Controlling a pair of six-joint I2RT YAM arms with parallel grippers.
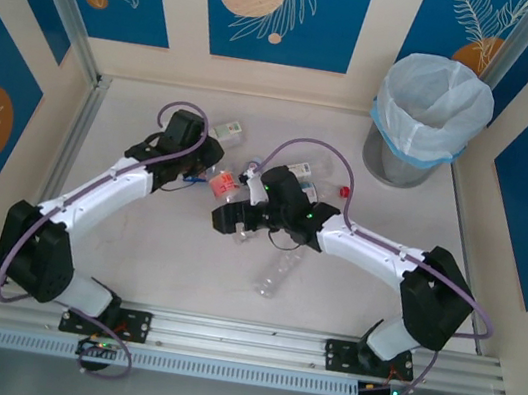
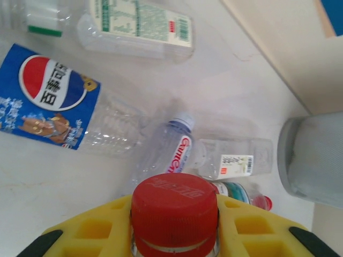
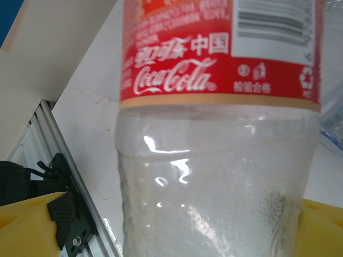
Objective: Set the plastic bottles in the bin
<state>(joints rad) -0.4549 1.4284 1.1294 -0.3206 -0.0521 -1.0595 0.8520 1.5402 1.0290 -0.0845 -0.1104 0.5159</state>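
The left gripper [image 2: 172,229] clamped a red-capped clear plastic bottle [image 2: 174,199], the right gripper [image 3: 174,225] stood wide open around a clear red-labelled Coca-Cola bottle [image 3: 214,160], and the round grey bag-lined metal bin [image 1: 393,164] stood in the white table's [image 1: 162,264] far right corner.

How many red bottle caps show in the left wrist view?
2. The large cap tops the gripped bottle in the left gripper, bottom centre. The small cap is on a teal-labelled bottle lying near the bin, lower right. More may be hidden.
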